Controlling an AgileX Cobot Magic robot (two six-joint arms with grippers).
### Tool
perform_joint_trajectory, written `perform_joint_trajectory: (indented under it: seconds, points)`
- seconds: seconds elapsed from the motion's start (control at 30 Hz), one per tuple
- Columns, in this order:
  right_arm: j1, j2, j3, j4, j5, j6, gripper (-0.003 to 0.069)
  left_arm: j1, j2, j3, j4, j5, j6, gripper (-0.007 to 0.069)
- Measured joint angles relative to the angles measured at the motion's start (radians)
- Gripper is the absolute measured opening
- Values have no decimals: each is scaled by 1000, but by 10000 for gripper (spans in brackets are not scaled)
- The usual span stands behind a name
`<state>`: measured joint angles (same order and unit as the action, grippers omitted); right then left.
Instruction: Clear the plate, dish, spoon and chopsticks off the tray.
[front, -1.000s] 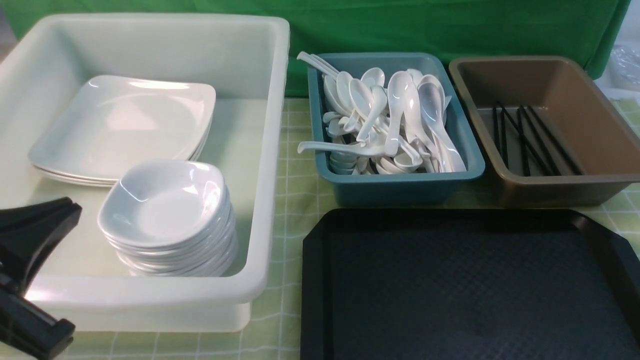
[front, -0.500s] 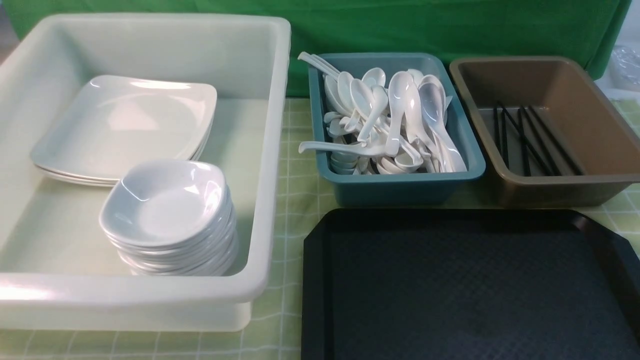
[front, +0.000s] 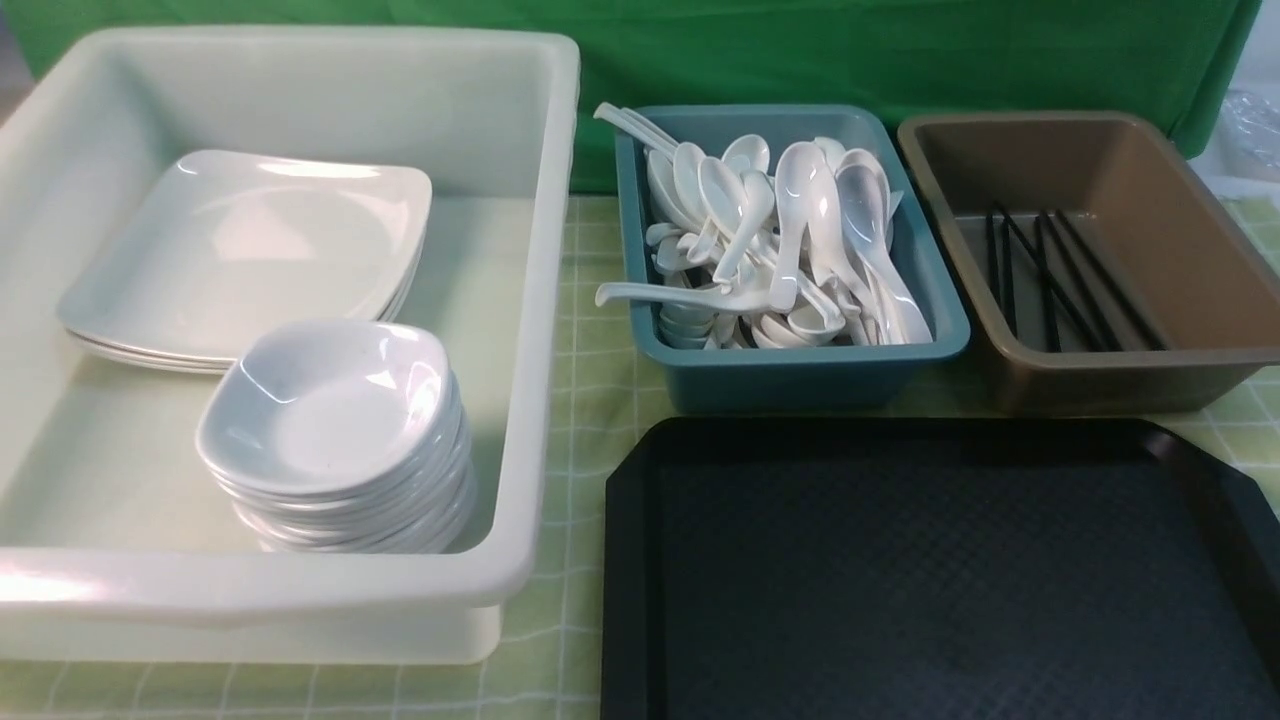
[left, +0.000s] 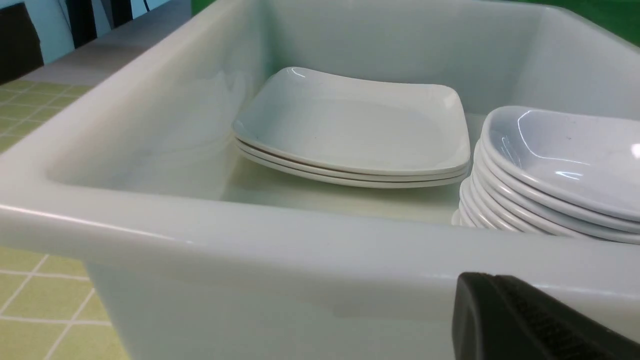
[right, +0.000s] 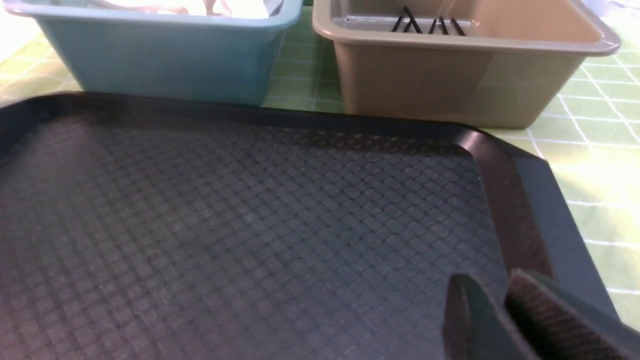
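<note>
The black tray (front: 900, 570) lies at the front right with nothing on it; its diamond-pattern floor (right: 250, 225) fills the right wrist view. White square plates (front: 250, 250) are stacked in the white tub, next to a pile of small dishes (front: 330, 420). Both show in the left wrist view, plates (left: 350, 130) and dishes (left: 560, 165). White spoons (front: 790, 240) fill the teal bin. Black chopsticks (front: 1050, 275) lie in the brown bin. My left gripper (left: 472, 285) is shut and empty, just outside the tub's near wall. My right gripper (right: 492, 282) hovers over the tray's right corner, fingers slightly parted, holding nothing. Neither gripper appears in the front view.
The big white tub (front: 540, 300) takes up the left side. The teal bin (front: 800, 380) and the brown bin (front: 1100, 380) stand side by side right behind the tray. A green checked cloth (front: 590, 350) covers the table, with a green backdrop behind.
My left gripper, at the front view's lower left edge a second ago, has drawn back out of that view. The tableware has not moved.
</note>
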<state>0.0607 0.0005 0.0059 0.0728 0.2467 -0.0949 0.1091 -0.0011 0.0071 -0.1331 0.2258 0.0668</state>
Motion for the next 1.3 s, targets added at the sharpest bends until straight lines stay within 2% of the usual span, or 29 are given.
perform_joint_trajectory:
  seconds: [1.3]
  points:
    - [0,0,0,1,0,1,218,0,0,0,0,4,6,10]
